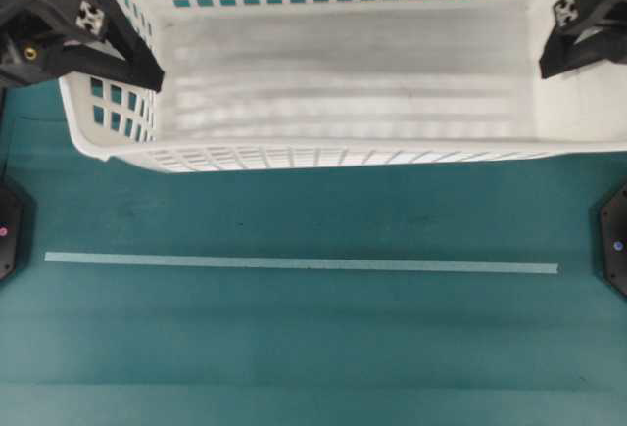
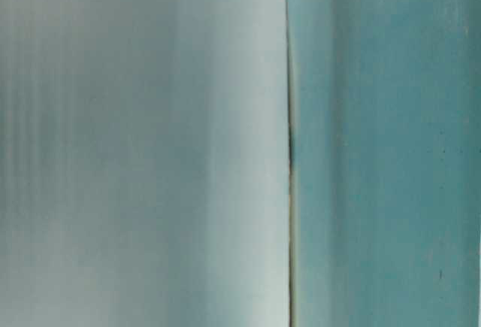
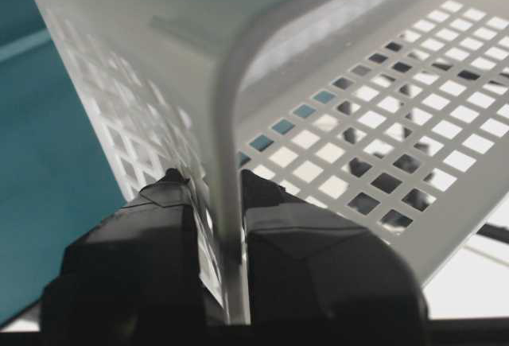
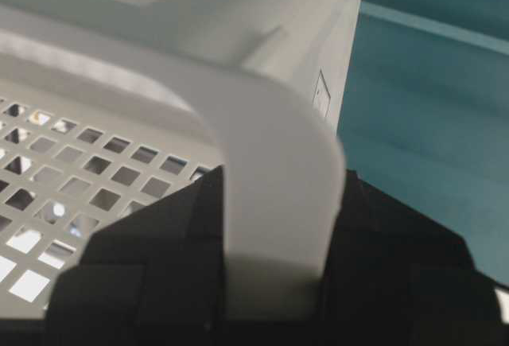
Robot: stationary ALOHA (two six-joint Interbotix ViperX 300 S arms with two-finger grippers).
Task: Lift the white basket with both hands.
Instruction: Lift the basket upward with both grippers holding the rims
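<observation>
fingers (image 3: 159, 227) of both arms clamp opposite rims of the white basket (image 1: 343, 93).

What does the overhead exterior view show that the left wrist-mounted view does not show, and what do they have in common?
Only the overhead view shows the basket's solid floor and the right gripper at the basket's right end.

Only the left wrist view shows the grip up close: the left gripper is shut on the rim, with one finger on each side of the wall.

Both show the white basket with its perforated walls, the left gripper at its left end, and the teal surface.
</observation>
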